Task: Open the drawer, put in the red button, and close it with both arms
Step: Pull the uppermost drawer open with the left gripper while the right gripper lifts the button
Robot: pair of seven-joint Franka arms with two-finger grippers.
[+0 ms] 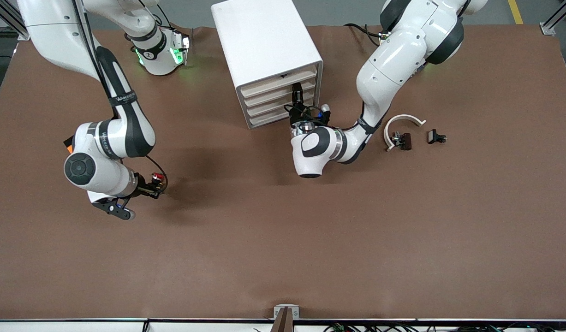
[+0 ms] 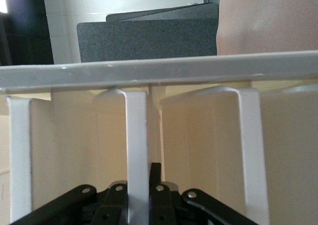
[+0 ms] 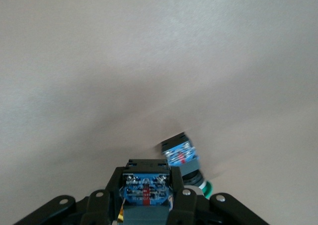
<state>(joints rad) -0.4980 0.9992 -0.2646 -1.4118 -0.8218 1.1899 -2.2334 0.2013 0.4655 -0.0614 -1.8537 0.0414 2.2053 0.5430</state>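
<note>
The white cabinet [image 1: 264, 37] stands at the table's middle, toward the robots' bases, and its four cream drawer fronts all look pushed in. My left gripper [image 1: 296, 94] is at those fronts, near the left arm's end of them. In the left wrist view my left gripper [image 2: 144, 174] is shut on a drawer's [image 1: 273, 97] white front lip [image 2: 136, 135]. My right gripper [image 1: 154, 185] is low over the table toward the right arm's end, shut on the red button [image 1: 158, 176]. The right wrist view shows the red button's blue base [image 3: 146, 190] between the fingers.
A switch with a green cap [image 3: 183, 158] lies on the table right beside my right gripper. A white curved piece [image 1: 402, 121] and two small black parts [image 1: 401, 140] [image 1: 436, 137] lie toward the left arm's end. An orange object [image 1: 69, 147] shows beside the right arm.
</note>
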